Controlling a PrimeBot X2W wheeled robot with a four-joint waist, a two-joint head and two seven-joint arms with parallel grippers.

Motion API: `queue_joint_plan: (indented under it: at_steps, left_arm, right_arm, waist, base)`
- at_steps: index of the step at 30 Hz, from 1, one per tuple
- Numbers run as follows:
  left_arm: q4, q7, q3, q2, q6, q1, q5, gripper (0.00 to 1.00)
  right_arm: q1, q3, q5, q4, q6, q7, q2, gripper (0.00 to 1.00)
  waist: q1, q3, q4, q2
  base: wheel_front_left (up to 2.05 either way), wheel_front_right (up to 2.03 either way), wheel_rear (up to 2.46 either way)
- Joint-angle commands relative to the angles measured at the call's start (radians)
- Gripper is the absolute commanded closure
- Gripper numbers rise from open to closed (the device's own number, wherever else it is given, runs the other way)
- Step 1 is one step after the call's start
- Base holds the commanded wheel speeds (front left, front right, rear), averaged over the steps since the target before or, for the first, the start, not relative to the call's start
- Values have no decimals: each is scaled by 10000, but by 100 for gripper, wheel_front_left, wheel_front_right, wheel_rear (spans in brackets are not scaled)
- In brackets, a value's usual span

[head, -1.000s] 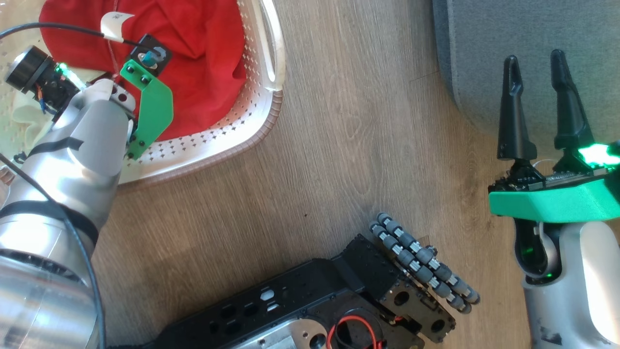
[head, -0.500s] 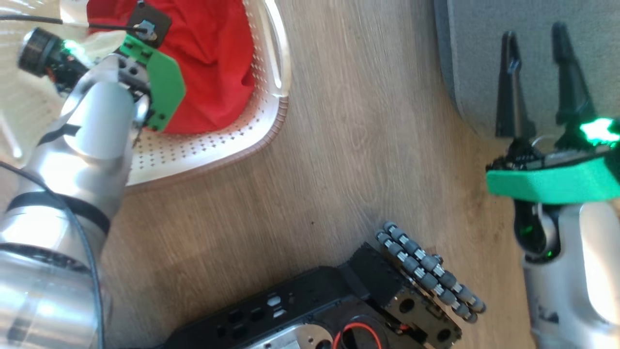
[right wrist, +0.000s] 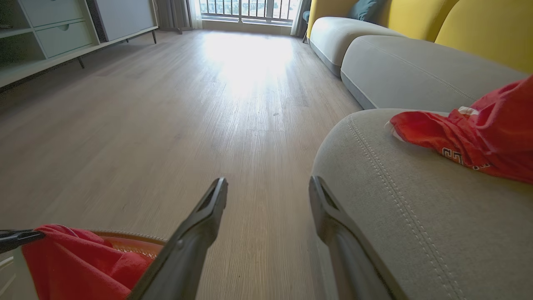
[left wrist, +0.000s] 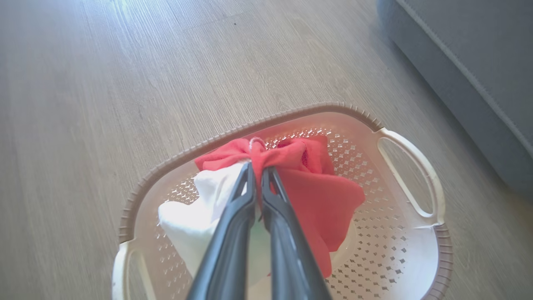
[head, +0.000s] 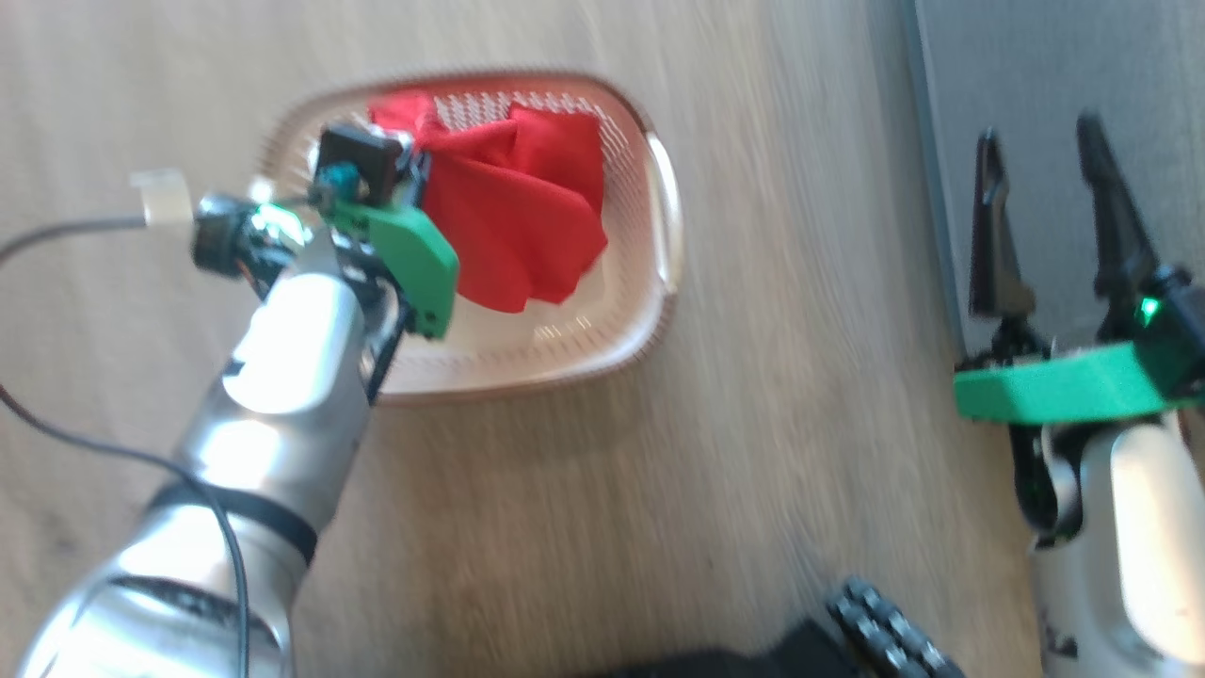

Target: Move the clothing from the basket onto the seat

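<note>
Left wrist view: a red garment [left wrist: 320, 196] is bunched at its top into a tight knot of folds, and the left gripper [left wrist: 258, 168] pinches that knot, its two dark fingers drawn almost together with only the cloth between them. From the pinch the red fabric fans downward over the inside of the basket [left wrist: 233, 135]. I cannot tell whether its lower edge touches the basket's bottom. A white garment [left wrist: 187, 221] lies just beside the fingers on the view's left, inside the basket and touching the red folds. I cannot tell whether the tips have caught it too. The basket stands on the wooden floor [left wrist: 125, 75], near the grey seat [left wrist: 470, 54] but apart from it.

From the head, which is blurred, the red cloth spreads across the basket's middle beside the left wrist. The right gripper [head: 1038, 137] hangs at the seat's edge with its fingers spread wide and nothing between them. In the right wrist view a second red garment [right wrist: 479, 137] lies on top of the seat cushion.
</note>
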Motion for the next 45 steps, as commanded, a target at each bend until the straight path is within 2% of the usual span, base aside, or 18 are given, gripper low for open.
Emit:
queue_joint_plan:
  at_steps: [1,7,13,18,35,45]
  left_arm:
    - [-500,-153,276,74,-22,385,-200,100]
    - [-2130,-220,829,316,134,1933,-732,100]
    - [-4360,-225,1269,1049,496,3726,-826,100]
    - [-6208,-125,1844,1878,1006,4957,-1071,100]
    - [-9343,753,2654,2822,2137,7062,-1510,100]
    - [-10191,1239,2635,3060,2459,7425,-1466,100]
  right_arm:
    - [483,101,-110,-196,-4,-67,-47,0]
    - [1175,-28,-323,-29,-4,-67,-47,0]
    - [2022,-282,-457,113,-4,-67,-47,0]
    - [2686,-468,-654,139,-4,-67,-163,0]
    - [3315,-290,-578,459,-4,-67,-319,0]
    - [3426,-228,-545,545,-4,-67,-353,0]
  waist:
    - [0,-1943,1381,-1]
    - [0,-3299,1882,-1]
    - [0,-4442,2260,-1]
    - [0,-5085,2538,-1]
    - [0,-6346,2706,-1]
    - [0,-6516,2767,-1]
  base:
    - [0,0,0]
    - [0,0,0]
    - [0,0,0]
    - [0,0,0]
    - [0,0,0]
    - [0,0,0]
